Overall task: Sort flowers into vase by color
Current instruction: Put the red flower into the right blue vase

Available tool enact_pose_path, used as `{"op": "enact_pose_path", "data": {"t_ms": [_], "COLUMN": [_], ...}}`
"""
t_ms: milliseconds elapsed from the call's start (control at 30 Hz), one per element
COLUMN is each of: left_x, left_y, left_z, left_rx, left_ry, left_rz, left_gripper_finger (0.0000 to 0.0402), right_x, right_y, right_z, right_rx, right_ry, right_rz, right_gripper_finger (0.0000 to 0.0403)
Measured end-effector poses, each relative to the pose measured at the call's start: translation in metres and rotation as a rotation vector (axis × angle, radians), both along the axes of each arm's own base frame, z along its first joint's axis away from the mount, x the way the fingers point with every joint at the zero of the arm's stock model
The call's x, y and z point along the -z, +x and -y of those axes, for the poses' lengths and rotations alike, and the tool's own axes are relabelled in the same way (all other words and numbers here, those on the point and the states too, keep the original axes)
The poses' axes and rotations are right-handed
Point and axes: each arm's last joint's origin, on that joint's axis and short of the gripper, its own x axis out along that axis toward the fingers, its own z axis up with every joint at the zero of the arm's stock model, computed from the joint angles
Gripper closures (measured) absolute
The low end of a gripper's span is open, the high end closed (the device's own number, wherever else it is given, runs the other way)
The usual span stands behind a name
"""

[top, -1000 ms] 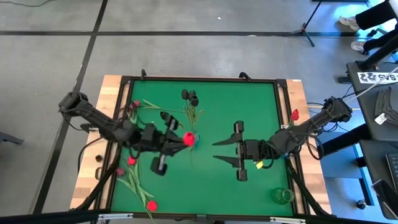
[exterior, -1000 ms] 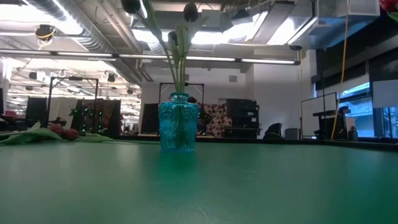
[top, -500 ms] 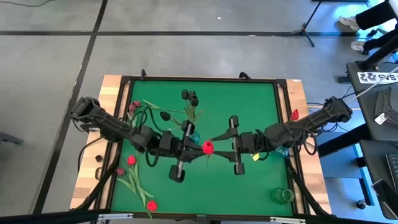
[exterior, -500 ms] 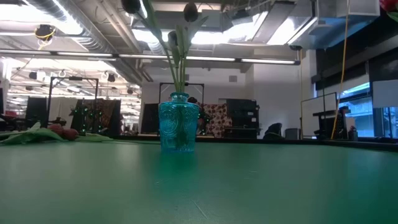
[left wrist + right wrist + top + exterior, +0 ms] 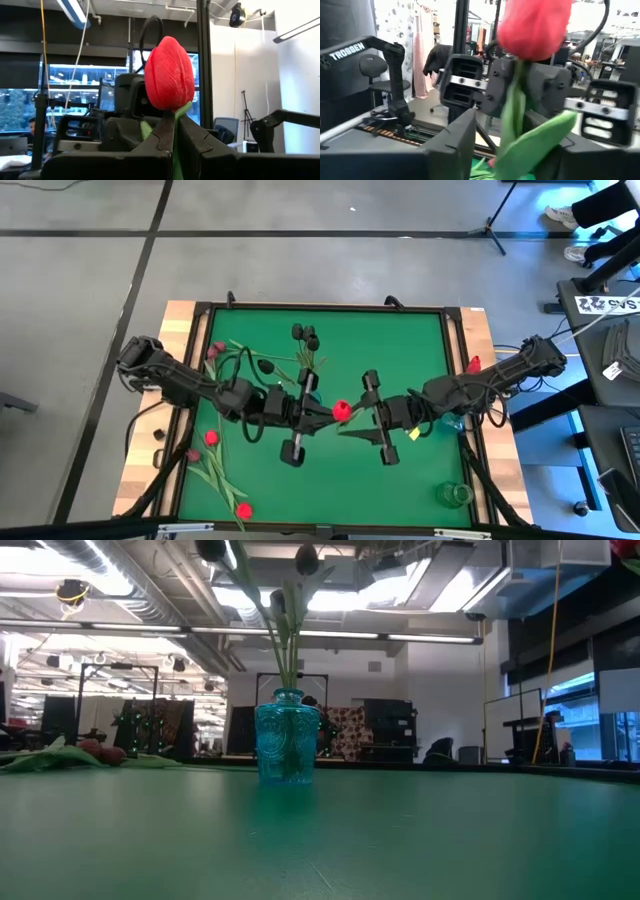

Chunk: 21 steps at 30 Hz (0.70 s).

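Observation:
A red tulip (image 5: 342, 410) hangs in the air over the middle of the green table (image 5: 400, 340). My left gripper (image 5: 326, 410) is shut on it and points toward the table's right. My right gripper (image 5: 346, 418) faces it from the right, open, with one finger on either side of the tulip's stem (image 5: 512, 115) and leaf (image 5: 535, 140), not touching. Behind them a blue vase (image 5: 288, 737) stands on its base and holds black tulips (image 5: 305, 335). My left gripper pinches the red tulip's stem (image 5: 177, 142) just below the head (image 5: 169, 72) between its two fingers (image 5: 162, 135). The fingers come about level from the table's left and lie across the stem. The tulip stands upright, head above the fingers, lifted clear of the table.
Red tulips (image 5: 211, 437) and dark pink ones (image 5: 219, 347) lie with their leaves along the table's left side. One red tulip (image 5: 473, 364) stands at the right edge. A green vase (image 5: 455, 494) stands in the near right corner.
My left gripper has carried the red tulip toward the table's right, past the blue vase, still upright and clear of the table. My right gripper has turned a little in place, and the tulip now stands between its fingers.

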Motion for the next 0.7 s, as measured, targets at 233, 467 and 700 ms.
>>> {"op": "enact_pose_path", "data": {"t_ms": [233, 467, 700], "left_x": [0.003, 0.005, -0.022], "left_y": [0.002, -0.005, -0.064], "left_z": [-0.004, 0.011, 0.054], "left_rx": [-0.111, -0.22, -0.203], "left_ry": [0.005, 0.114, 0.175], "left_rz": [-0.046, -0.112, -0.17], "left_gripper_finger": [0.0389, 0.0319, 0.0249], "right_x": [0.001, 0.004, -0.012], "right_y": [0.001, 0.001, -0.031], "right_z": [0.003, 0.003, 0.011], "right_rx": [0.067, 0.099, 0.125], "right_ry": [-0.002, 0.031, 0.132], "right_rz": [-0.015, -0.049, -0.114], "right_gripper_finger": [0.0387, 0.0393, 0.0394]}}
